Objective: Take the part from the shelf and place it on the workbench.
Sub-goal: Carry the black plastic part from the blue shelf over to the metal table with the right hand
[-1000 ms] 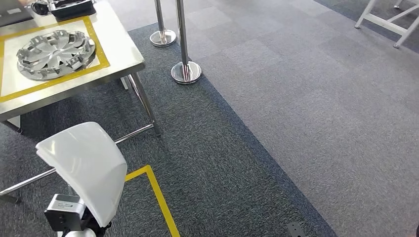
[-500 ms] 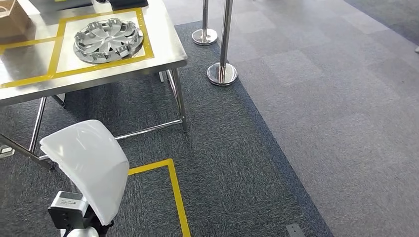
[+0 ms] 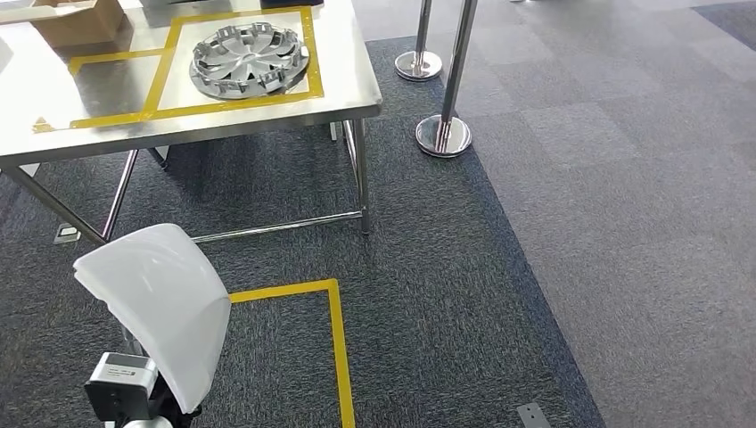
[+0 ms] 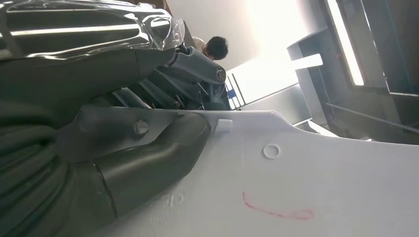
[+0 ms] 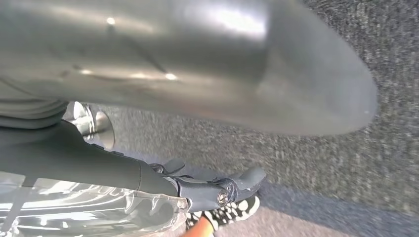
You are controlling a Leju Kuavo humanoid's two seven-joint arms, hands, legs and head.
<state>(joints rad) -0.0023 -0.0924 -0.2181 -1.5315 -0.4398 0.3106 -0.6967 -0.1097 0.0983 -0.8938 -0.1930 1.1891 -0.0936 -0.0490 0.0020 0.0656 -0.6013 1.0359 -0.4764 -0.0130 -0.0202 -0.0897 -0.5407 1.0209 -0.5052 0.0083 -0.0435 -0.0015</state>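
Note:
A white curved panel, the part (image 3: 156, 303), rides at the lower left of the head view, over the carpet in front of the workbench (image 3: 223, 125). My left hand (image 4: 123, 148) grips the part (image 4: 321, 182) along its edge, thumb pressed on its white face, which carries a red scribble. The steel workbench carries yellow tape frames; a silver hubcap (image 3: 250, 58) lies in the right frame. My right hand (image 5: 217, 190) hangs over the carpet, fingers stretched out, holding nothing.
A cardboard box (image 3: 80, 20) sits at the bench's far left. Two chrome stanchions (image 3: 443, 134) stand right of the bench. Yellow floor tape (image 3: 337, 339) marks a corner on the dark carpet. A person (image 4: 217, 47) stands behind my left hand.
The camera has turned left: the workbench and stanchions slid right in view. The white part stays in my left hand.

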